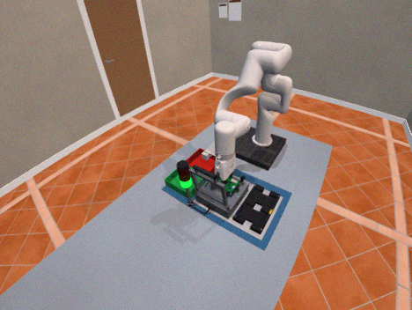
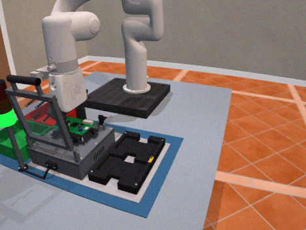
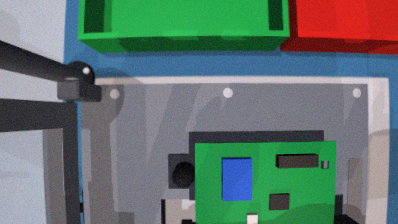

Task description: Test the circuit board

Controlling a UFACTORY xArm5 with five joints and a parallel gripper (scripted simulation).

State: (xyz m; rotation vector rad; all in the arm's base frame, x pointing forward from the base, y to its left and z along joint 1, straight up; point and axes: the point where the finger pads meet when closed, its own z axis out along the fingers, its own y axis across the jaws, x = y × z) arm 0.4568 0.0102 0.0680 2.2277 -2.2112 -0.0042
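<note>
My gripper (image 2: 72, 121) is shut on the circuit board (image 1: 231, 185) (image 2: 83, 126) (image 3: 300, 187), with its fingers mostly hidden. The green board is component side up, roughly level, a little above the tester (image 1: 213, 203) (image 2: 62, 162) (image 3: 280, 110). Its blue part shows in the wrist view. The lid (image 2: 64, 125) (image 3: 30, 115) stands open. The black-topped hook (image 1: 241, 180) (image 2: 102, 121) stands upright beside the board. The signal light (image 1: 186, 182) (image 2: 6, 118) glows green. The green bin (image 1: 175, 181) (image 2: 14, 144) (image 3: 185, 20) is beyond the tester, next to the red bin (image 1: 198, 160) (image 3: 345, 25).
The black tray (image 1: 251, 216) (image 2: 145, 148) lies beside the tester and holds no board. The lid's frame and its black handle (image 2: 23, 80) rise close beside my gripper. The signal light's pole (image 2: 17, 147) stands near the green bin, with a cable to the tester.
</note>
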